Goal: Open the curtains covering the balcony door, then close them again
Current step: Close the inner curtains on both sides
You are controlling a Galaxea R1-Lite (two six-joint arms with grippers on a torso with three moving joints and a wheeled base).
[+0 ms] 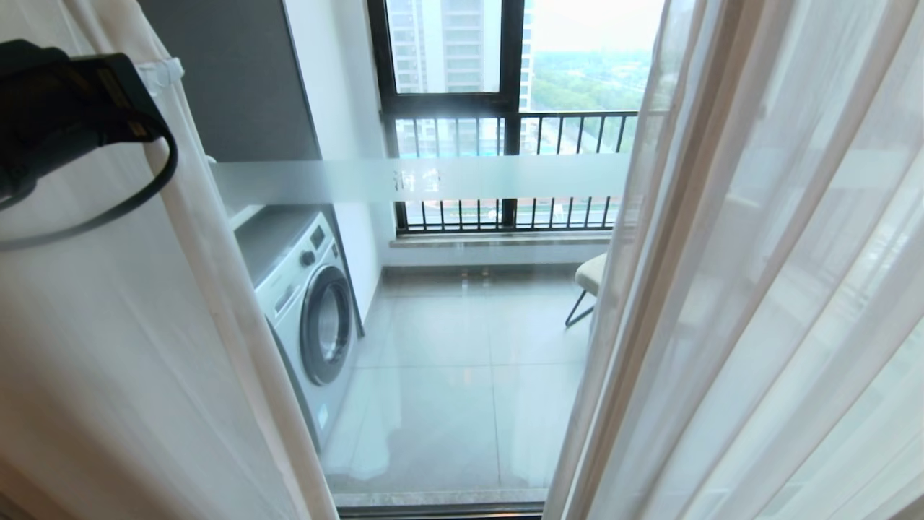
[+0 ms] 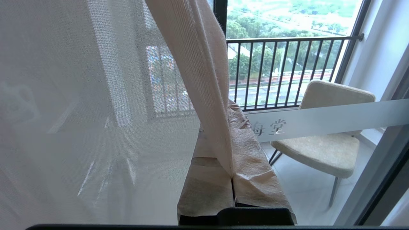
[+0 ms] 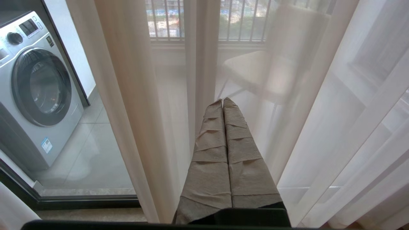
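Note:
The curtains are white sheers parted in the head view, a left panel (image 1: 108, 347) and a right panel (image 1: 758, 289). Between them shows the balcony door (image 1: 462, 180), clear glass with a frosted band. My left arm's black wrist (image 1: 65, 101) is high at the upper left against the left panel. In the left wrist view my left gripper (image 2: 231, 111), its fingers wrapped in beige tape, is shut on the thick hem (image 2: 204, 80) of that sheer. My right gripper (image 3: 222, 100) is shut on nothing and points at the right panel (image 3: 319, 121).
Beyond the glass, a washing machine (image 1: 310, 318) stands at the left of the tiled balcony. A cream chair (image 1: 592, 278) is at the right. A black-framed window with a barred railing (image 1: 505, 130) lies farther back. The door's black bottom track (image 1: 440, 511) runs along the floor.

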